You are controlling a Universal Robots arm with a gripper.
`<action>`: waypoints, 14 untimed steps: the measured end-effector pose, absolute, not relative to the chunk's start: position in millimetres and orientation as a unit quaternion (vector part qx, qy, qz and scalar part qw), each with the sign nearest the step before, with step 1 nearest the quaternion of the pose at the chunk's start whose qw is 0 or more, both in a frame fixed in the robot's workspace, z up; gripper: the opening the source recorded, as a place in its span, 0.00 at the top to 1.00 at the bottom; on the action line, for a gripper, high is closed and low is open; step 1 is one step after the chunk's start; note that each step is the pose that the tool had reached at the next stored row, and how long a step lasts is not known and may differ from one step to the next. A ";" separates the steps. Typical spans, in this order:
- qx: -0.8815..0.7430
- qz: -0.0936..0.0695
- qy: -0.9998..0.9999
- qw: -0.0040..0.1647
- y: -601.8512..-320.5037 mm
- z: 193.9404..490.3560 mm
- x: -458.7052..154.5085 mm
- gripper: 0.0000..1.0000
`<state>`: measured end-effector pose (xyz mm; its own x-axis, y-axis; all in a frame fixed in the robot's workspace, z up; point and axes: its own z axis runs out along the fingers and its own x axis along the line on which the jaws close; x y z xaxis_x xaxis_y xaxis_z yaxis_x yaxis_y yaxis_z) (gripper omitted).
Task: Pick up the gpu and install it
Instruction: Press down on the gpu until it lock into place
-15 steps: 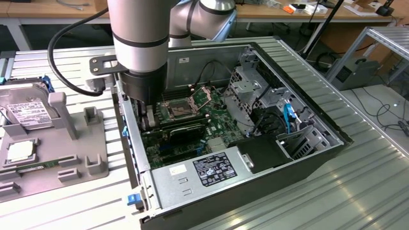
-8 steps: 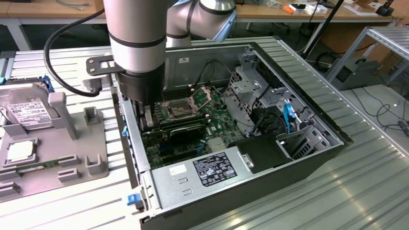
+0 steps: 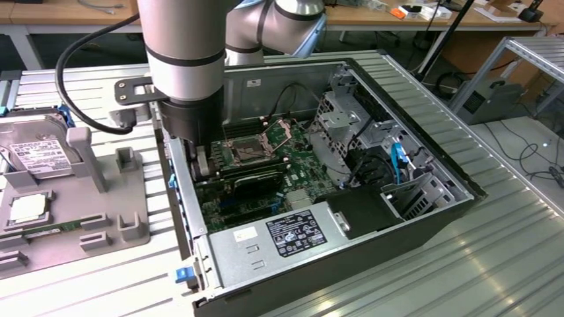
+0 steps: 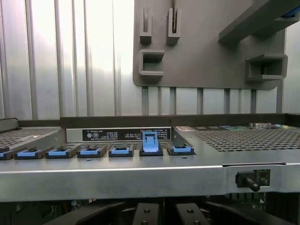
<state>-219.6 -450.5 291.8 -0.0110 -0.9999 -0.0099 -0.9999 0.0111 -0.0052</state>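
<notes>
Arm reaching down into open computer case [image 3: 414, 218], gripper [image 3: 205, 162] sitting at case's rear wall, on exterior view's left. Fingers [image 4: 145, 213] clenched tight; whether grasping anything, cannot tell. Gpu [image 3: 251, 173] lying inside case on green motherboard [image 3: 264, 191], just beside gripper, black face showing, long axis running from rear wall toward drive cage [image 3: 348, 125]. Grey parts tray [image 3: 105, 198] sitting outside, hard drive [image 3: 39, 155] resting in it.

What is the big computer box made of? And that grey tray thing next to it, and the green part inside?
The computer case looks like bare sheet metal: silver-grey, dull shine, thin folded edges. The grey tray is probably plastic, maybe printed: matte, one even grey, chunky moulded holders. The green board inside looks like circuit-board material, glossy green with small parts on it.
</notes>
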 end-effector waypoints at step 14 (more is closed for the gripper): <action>-0.703 0.002 0.711 0.005 -451.4 290.1 -209.8 0.89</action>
